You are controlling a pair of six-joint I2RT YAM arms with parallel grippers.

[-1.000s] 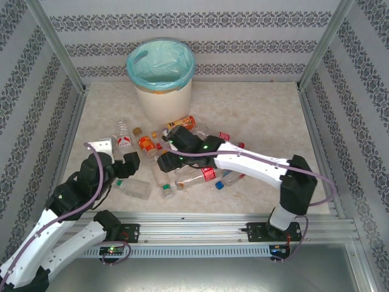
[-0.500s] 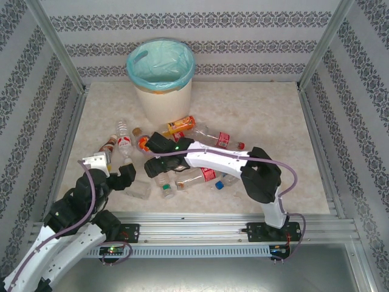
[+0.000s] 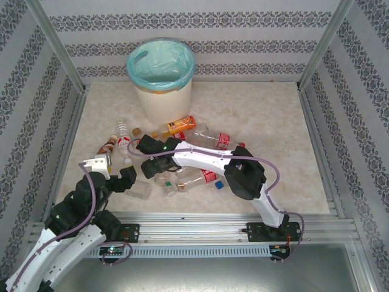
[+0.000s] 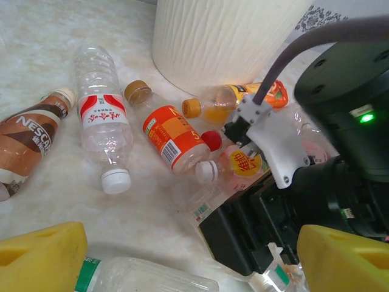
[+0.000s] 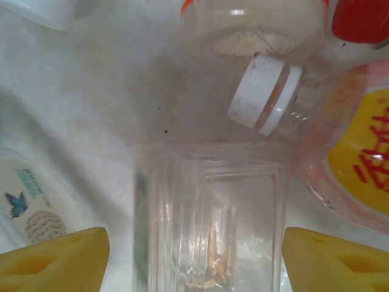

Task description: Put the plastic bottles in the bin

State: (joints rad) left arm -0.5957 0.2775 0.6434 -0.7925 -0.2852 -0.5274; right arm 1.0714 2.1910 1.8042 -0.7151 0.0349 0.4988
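The bin [image 3: 161,97] stands upright at the far side of the bench [image 3: 273,121]; what its teal liner [image 3: 159,59] holds cannot be told. The bottles [image 3: 181,125] lie flat on the bench in front of it, pointing various ways. The right end effector [image 5: 194,249] gapes astride a clear bottle [image 5: 209,201] that lies lengthwise between its jaws. The left end effector [image 4: 194,255] is spread wide, gripping nothing.

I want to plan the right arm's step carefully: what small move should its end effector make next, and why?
Probably close on the clear ribbed bottle: the right end effector is open and its yellow fingers straddle that bottle, with a gap on one side.
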